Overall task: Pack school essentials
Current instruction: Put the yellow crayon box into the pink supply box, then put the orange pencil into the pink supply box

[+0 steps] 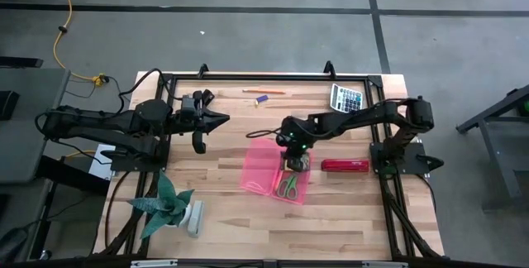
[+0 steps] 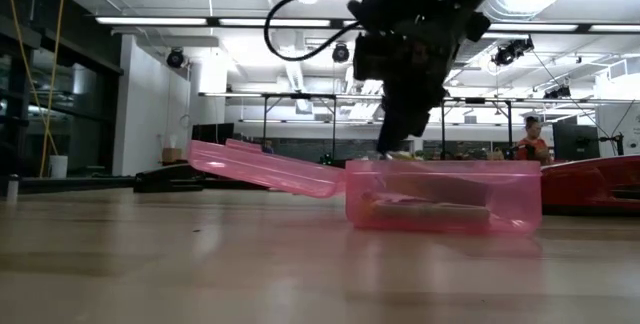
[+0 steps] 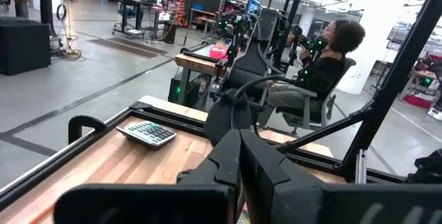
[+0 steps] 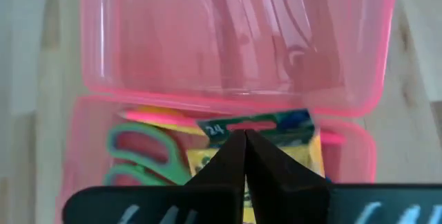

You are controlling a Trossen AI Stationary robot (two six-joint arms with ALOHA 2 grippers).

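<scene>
Right claw (image 1: 296, 164) is down over the open pink case (image 1: 266, 169) in the middle of the desk (image 1: 248, 218), its fingers pressed together with nothing between them. Directly under the fingertips sits the crayon box (image 4: 276, 144), lying inside the case's tray. Beside it in the same tray lie the green-handled scissors (image 4: 141, 155), with a pink pen (image 4: 155, 115) along the hinge side. In the low view the claw's tip dips just to the tray's rim, and whether it touches the box I cannot tell. The lid lies flat open next to the tray. Left claw (image 1: 221, 120) waits well apart at the left side of the desk, fingers shut and empty. A calculator (image 1: 346, 98), a pencil (image 1: 263, 92) and a red stapler (image 1: 345, 165) lie out on the desk.
</scene>
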